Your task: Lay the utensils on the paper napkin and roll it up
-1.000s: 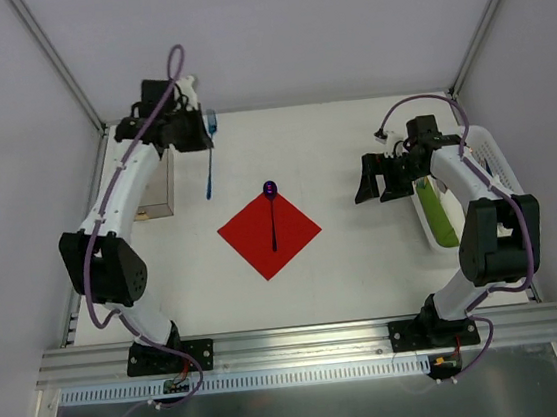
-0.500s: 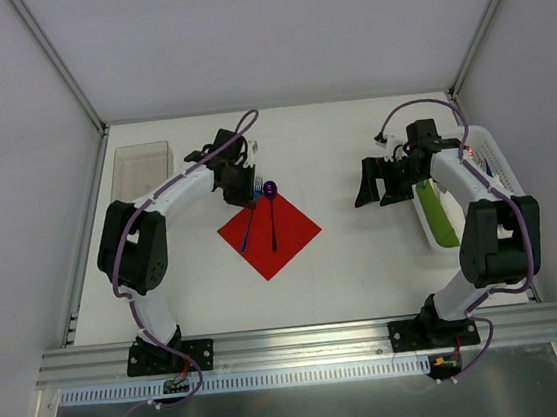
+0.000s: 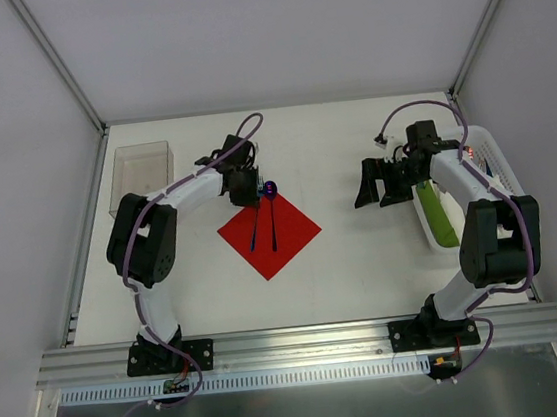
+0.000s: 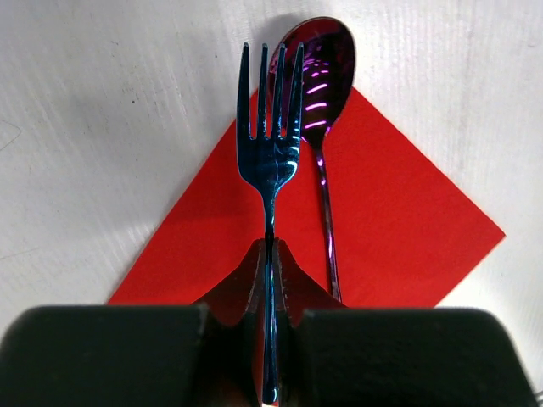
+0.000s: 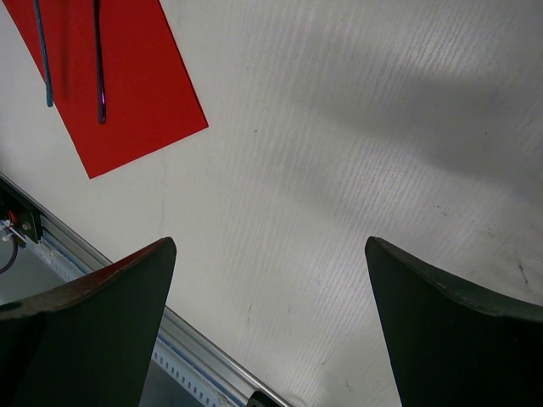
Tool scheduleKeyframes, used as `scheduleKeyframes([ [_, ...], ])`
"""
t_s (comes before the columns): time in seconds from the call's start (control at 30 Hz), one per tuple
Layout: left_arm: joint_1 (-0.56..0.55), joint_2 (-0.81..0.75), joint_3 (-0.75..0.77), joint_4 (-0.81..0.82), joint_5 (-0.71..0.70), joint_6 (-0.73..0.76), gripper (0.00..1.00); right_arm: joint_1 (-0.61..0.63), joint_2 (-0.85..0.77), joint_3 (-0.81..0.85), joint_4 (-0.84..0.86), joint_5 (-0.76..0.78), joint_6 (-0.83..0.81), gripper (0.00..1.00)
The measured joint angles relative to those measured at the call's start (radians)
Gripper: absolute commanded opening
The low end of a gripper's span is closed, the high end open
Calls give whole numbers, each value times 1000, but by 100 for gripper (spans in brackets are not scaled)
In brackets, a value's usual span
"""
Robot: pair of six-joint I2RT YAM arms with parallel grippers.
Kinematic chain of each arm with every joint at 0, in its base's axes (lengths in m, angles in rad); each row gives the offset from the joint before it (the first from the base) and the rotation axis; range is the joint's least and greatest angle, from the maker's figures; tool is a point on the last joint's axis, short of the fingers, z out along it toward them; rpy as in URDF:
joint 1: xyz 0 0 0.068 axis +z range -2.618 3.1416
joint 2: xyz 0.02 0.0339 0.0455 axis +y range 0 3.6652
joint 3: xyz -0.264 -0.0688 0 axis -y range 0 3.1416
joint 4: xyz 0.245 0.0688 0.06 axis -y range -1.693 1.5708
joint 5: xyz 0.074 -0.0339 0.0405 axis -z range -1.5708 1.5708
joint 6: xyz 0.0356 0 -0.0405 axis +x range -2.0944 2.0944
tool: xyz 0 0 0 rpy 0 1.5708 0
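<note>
The red paper napkin (image 3: 286, 230) lies as a diamond at mid table. The purple-headed spoon (image 3: 272, 209) lies on it, its head past the far corner. My left gripper (image 3: 250, 194) is shut on the blue fork (image 3: 253, 229) just left of the spoon and parallel to it. In the left wrist view the jaws pinch the fork (image 4: 269, 153) at its thin handle, with the spoon (image 4: 318, 76) and the napkin (image 4: 399, 220) beyond. My right gripper (image 3: 376, 183) is open and empty, right of the napkin. Its wrist view shows the napkin (image 5: 136, 93) with both handle ends on it.
A clear plastic box (image 3: 143, 169) stands at the back left. A white basket (image 3: 494, 152) at the right edge holds a green bundle (image 3: 440, 215). The aluminium rail (image 3: 304, 341) runs along the near edge.
My left arm swung from the clear box at the back left over to the napkin, carrying the fork. The fork now sits beside the spoon. The right arm has not moved.
</note>
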Motion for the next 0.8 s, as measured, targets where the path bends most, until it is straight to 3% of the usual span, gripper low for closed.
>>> scheduleKeyframes([
  [0.8, -16, 43, 2, 23, -24, -77, 0, 0, 8, -3, 2, 0, 0, 99],
])
